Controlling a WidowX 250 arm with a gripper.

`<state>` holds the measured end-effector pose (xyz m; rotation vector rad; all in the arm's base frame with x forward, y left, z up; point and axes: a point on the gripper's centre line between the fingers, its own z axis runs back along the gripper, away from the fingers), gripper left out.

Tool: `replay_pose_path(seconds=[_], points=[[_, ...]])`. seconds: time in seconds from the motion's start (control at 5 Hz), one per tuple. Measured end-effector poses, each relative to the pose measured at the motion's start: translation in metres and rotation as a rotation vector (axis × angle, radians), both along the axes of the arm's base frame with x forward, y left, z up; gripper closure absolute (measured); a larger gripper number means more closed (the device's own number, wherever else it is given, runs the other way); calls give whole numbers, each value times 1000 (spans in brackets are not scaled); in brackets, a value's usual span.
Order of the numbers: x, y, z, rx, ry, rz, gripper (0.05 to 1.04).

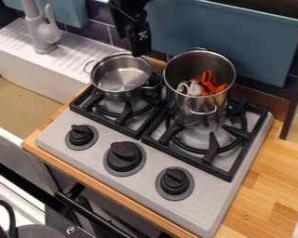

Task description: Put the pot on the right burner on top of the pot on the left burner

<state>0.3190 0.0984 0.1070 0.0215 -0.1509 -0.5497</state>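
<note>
With its arm (128, 14) cut off at the top edge, the end effector (140, 48) hangs near the left burner's (124, 115) small pot (117, 94), its grip impossible to tell, while the right burner's (212, 148) tall pot (198, 108) holds indistinct orange and whitish pieces (204, 86).

Sm pot (122, 80) L, lg pot (192, 104) R, hand (141, 50) nr both

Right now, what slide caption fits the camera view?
Gripper near a small pot, beside a tall pot holding orange and white pieces, on a stove.
</note>
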Motion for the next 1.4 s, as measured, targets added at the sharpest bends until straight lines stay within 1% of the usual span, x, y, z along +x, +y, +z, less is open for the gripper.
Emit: replay_pose_path(seconds=[0.2, 0.4, 0.6, 0.8, 1.0, 1.2, 1.4], points=[[-4, -2, -11, -18, 41, 20, 83], [3, -8, 2, -69, 62, 272, 83], [7, -15, 14, -133, 73, 439, 83], [6, -23, 14, -169, 102, 549, 83], [-4, -40, -5, -120, 110, 584, 83], [-4, -52, -7, -118, 117, 640, 83], [-12, -54, -23, -108, 125, 679, 83]])
